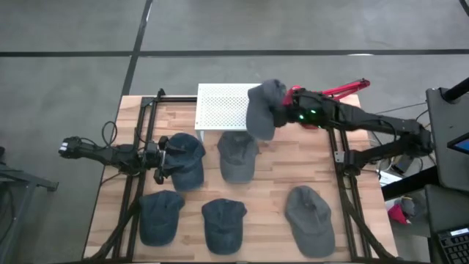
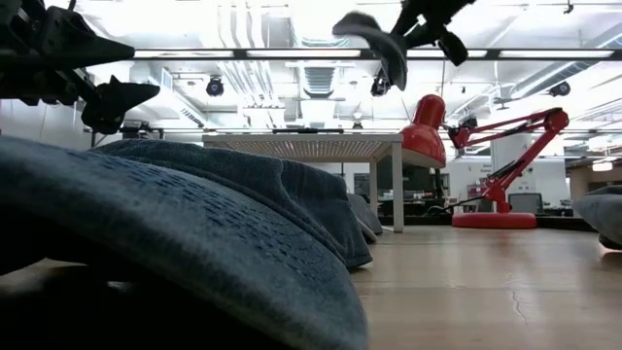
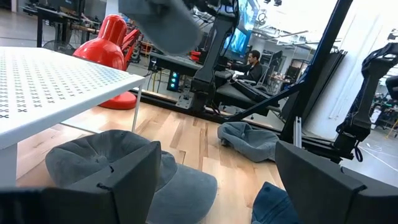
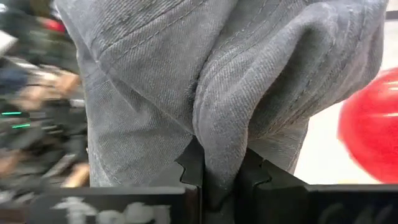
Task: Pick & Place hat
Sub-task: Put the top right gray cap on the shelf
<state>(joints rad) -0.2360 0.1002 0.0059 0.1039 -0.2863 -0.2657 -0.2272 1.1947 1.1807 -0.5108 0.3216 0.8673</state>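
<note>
Dangling grey hat (image 1: 262,108) (brim down) from right jaws.

The high view looks straight down on the whole light wooden slatted table (image 1: 271,187), the white perforated metal stand (image 1: 226,107) at its far edge. The low view sits at tabletop height, close behind a blue denim cap (image 2: 194,243), facing that stand (image 2: 311,146). The left wrist view faces across the table, the stand (image 3: 56,81) at its left edge; the right wrist view looks from very near at grey fabric.
</note>
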